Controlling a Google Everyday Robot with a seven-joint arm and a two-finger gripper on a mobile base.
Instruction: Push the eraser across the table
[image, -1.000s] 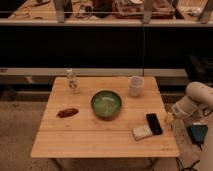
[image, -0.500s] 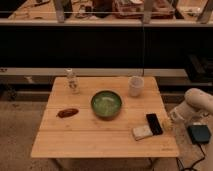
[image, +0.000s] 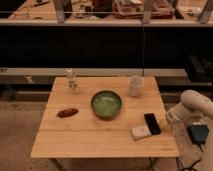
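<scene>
The light-wood plank table (image: 85, 137) stands in the middle of the camera view. A pale rectangular eraser (image: 140, 132) lies near its front right corner, touching a flat black object (image: 152, 123) on its right. My gripper (image: 172, 116) is at the end of the white arm (image: 197, 103), just inside the table's right edge. It is level with the black object and touches its right side.
A green bowl (image: 106, 103) sits mid-table, a white cup (image: 135, 85) at the back right, a small bottle (image: 73, 81) at the back left, and a red-brown item (image: 67, 112) at the left. A dark box (image: 199, 133) lies on the floor at the right.
The arm has sunk a little at the table's right edge. The eraser and the black object have shifted slightly left; the other objects have not moved.
</scene>
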